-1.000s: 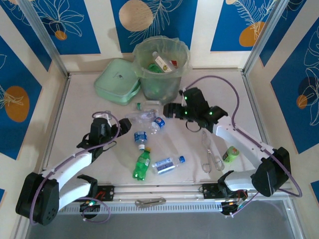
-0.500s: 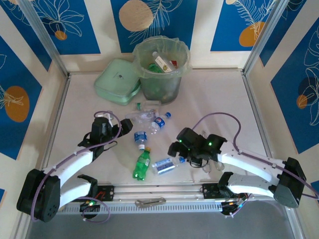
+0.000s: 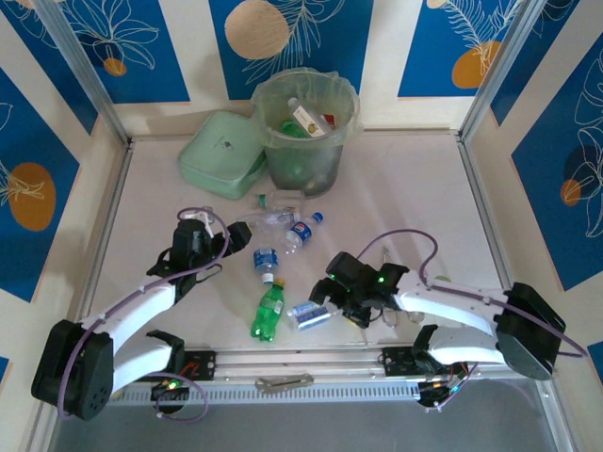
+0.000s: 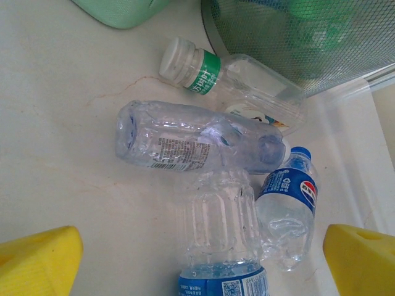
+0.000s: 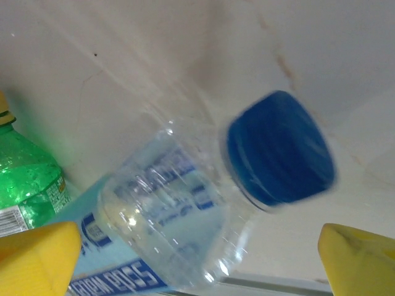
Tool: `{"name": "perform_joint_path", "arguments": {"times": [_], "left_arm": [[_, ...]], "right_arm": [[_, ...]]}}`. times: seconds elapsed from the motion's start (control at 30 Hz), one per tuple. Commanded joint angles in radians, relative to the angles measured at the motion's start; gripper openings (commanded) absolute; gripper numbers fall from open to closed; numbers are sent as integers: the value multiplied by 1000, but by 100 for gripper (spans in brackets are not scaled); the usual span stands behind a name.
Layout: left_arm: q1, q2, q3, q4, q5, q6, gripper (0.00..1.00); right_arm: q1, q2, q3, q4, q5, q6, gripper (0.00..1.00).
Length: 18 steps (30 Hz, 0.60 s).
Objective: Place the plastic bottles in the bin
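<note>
The bin (image 3: pixel 303 127) stands at the back with several bottles inside. Loose plastic bottles lie mid-table. My left gripper (image 3: pixel 236 235) is open, low over a clear blue-labelled bottle (image 4: pixel 219 240) that lies between its yellow fingertips (image 4: pixel 38 259). Beside it are a Pepsi bottle (image 4: pixel 287 203), a crushed clear bottle (image 4: pixel 185 139) and a white-capped bottle (image 4: pixel 228 77). My right gripper (image 3: pixel 320 298) is open over a clear bottle with a pale-blue label (image 3: pixel 309 314) (image 5: pixel 179 216), whose blue cap (image 5: pixel 281 148) points away. A green bottle (image 3: pixel 268 309) (image 5: pixel 24 179) lies just left of it.
The flat pale-green lid (image 3: pixel 221 153) leans left of the bin. Metal tongs (image 3: pixel 399 303) lie partly under my right forearm. A metal tool (image 3: pixel 283 381) rests on the front rail. Side walls close in the table left and right.
My right arm swung back from beside the bin toward the front and came down over the pale-blue-labelled bottle. My left arm barely moved.
</note>
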Motion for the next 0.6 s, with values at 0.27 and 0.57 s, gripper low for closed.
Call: {"name": "perform_joint_path", "arguments": {"times": [0.27, 0.57], "left_arm": [[-5, -48, 12, -50, -1, 18, 100], [-5, -64, 9, -68, -7, 23, 100]], "right_arm": [[-26, 173, 127, 160, 12, -108, 99], [-11, 274, 264, 38, 69, -254, 99]]}}
